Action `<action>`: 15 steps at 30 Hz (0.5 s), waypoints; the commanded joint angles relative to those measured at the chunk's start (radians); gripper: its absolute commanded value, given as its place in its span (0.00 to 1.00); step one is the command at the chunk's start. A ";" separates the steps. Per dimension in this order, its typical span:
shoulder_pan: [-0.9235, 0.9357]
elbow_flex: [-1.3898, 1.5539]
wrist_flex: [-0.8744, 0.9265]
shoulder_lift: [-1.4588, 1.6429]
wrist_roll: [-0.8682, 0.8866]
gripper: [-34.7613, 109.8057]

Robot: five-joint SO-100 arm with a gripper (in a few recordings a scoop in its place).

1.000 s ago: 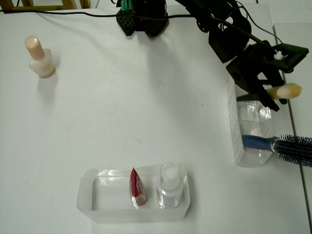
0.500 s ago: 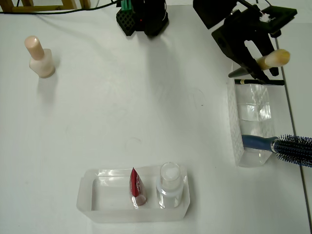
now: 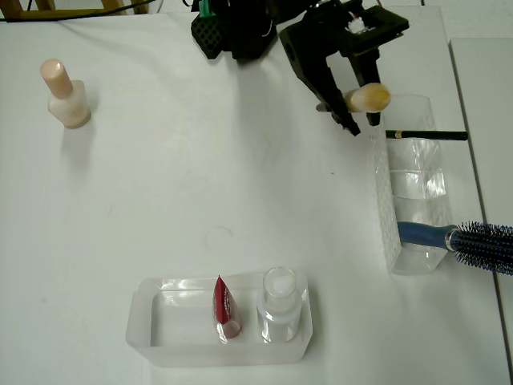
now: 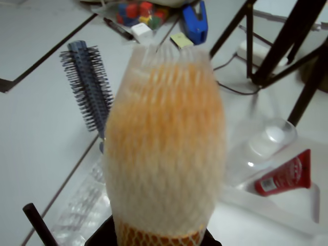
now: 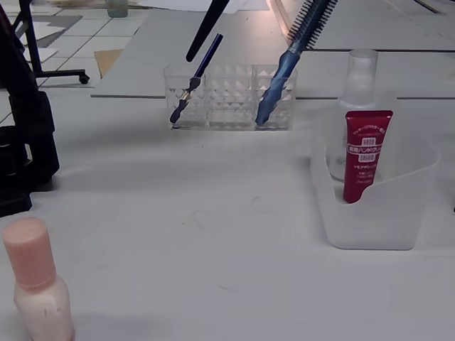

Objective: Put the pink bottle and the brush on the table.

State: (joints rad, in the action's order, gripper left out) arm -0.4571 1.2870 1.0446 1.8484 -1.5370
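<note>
In the overhead view my black gripper point(image 3: 359, 108) is shut on the brush point(image 3: 367, 99), whose cream tip wears a mesh sleeve. It hangs in the air just left of the clear organizer's far end. The wrist view has the netted bristles point(image 4: 164, 143) blurred and close up. A dark tapering handle point(image 5: 205, 30) reaches down from the top of the fixed view. The pink bottle point(image 3: 64, 95) stands upright on the white table point(image 3: 200, 176) at the far left, also near the front in the fixed view point(image 5: 35, 288).
A clear organizer point(image 3: 413, 188) at the right holds a thin black pencil point(image 3: 425, 135) and a blue hairbrush point(image 3: 469, 241). A clear tray point(image 3: 160, 325) near the front holds a red tube point(image 3: 224, 309) and a clear bottle point(image 3: 279, 305). The arm's base point(image 3: 236, 28) sits at the back.
The gripper has swung left and toward the back with the brush, from over the organizer's right side to the space just left of it.
</note>
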 commanded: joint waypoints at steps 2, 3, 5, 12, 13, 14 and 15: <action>0.067 -0.037 0.087 0.087 -0.002 0.24; 0.086 -0.034 0.104 0.094 -0.002 0.24; 0.117 -0.034 0.149 0.101 -0.002 0.24; 0.255 -0.012 0.328 0.130 -0.006 0.24; 0.273 -0.006 0.342 0.133 -0.008 0.24; 0.290 -0.002 0.354 0.133 -0.014 0.24; 0.308 0.002 0.367 0.133 -0.017 0.24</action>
State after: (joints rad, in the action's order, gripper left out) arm -0.1641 1.2870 1.3852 1.9297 -1.5370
